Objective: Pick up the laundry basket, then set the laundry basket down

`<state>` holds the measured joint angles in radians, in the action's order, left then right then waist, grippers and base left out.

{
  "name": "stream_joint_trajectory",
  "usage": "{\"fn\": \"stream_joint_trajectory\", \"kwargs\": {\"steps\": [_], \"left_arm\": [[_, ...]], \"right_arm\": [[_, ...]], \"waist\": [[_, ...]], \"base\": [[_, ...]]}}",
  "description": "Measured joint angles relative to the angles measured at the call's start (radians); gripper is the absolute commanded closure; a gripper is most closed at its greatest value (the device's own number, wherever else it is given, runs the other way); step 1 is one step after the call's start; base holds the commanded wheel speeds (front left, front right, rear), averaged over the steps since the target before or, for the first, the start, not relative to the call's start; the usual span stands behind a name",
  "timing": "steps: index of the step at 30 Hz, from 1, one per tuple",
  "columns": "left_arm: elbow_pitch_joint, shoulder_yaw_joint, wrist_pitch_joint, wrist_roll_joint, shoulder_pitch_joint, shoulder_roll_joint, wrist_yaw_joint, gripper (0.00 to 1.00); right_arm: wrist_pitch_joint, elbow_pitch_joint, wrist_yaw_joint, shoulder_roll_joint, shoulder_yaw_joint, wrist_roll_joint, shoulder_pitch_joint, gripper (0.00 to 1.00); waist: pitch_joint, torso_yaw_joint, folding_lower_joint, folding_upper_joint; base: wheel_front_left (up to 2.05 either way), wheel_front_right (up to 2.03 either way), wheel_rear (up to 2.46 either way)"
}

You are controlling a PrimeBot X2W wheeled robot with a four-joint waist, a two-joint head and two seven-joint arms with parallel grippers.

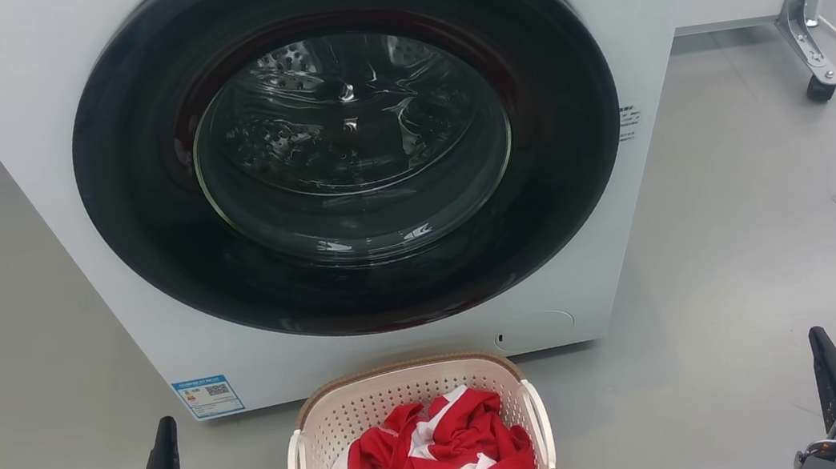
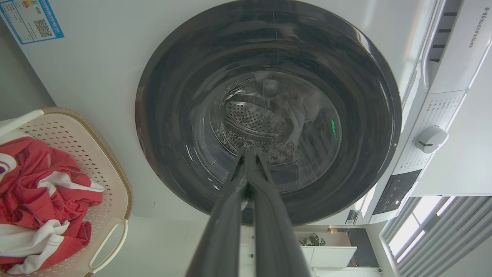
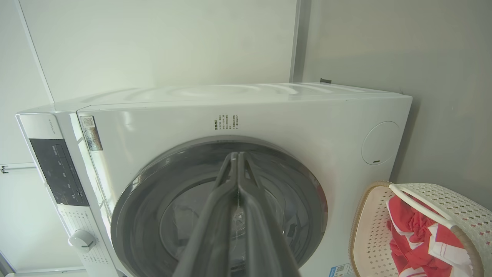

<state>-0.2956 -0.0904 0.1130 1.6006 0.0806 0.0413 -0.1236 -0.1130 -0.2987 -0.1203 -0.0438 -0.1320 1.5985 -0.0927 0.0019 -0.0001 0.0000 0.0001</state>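
Fingers [image 2: 226, 223] of the left gripper [image 2: 248, 154] and right gripper [image 3: 235, 156] are pressed together; the cream perforated plastic laundry basket [image 1: 345, 417], brown-rimmed, sits bottom centre of the head view, between them, touching neither; closed tips may slip off its white loop handles [image 1: 541, 424]; a lopsided lift could tip the red-and-white garment [image 1: 445, 441] out beside the white washing machine [image 1: 642, 35].

Washing machine [image 2: 96, 77], drawer front: brand name "Hisense" [image 2: 473, 27], grey letters. Blue sticker [image 1: 207, 396] at the lower front corner: QR code, print too small to read. Black print [image 1: 630, 123] beside the door: illegible.
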Motion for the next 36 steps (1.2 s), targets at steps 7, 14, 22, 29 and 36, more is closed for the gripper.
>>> {"fn": "stream_joint_trajectory", "kwargs": {"steps": [7,14,22,29,36], "left_arm": [[0.0,0.0,0.0,0.0,0.0,0.0,0.0,1.0],[0.0,0.0,0.0,0.0,0.0,0.0,0.0,1.0],[0.0,0.0,0.0,0.0,0.0,0.0,0.0,1.0],[0.0,0.0,0.0,0.0,0.0,0.0,0.0,1.0],[0.001,0.0,0.0,0.0,0.0,0.0,0.0,1.0]], "right_arm": [[0.0,0.0,0.0,0.0,0.0,0.0,0.0,1.0],[0.0,0.0,0.0,0.0,0.0,0.0,0.0,1.0],[0.0,0.0,0.0,0.0,0.0,0.0,0.0,1.0],[0.0,0.0,0.0,0.0,0.0,0.0,0.0,1.0],[0.0,0.0,0.0,0.0,0.0,0.0,0.0,1.0]], "waist": [[0.0,0.0,0.0,0.0],[0.0,0.0,0.0,0.0],[0.0,0.0,0.0,0.0],[0.0,0.0,0.0,0.0],[0.0,0.0,0.0,0.0]], "base": [[0.0,0.0,0.0],[0.0,0.0,0.0],[0.0,0.0,0.0],[0.0,0.0,0.0],[0.0,0.0,0.0]]}}
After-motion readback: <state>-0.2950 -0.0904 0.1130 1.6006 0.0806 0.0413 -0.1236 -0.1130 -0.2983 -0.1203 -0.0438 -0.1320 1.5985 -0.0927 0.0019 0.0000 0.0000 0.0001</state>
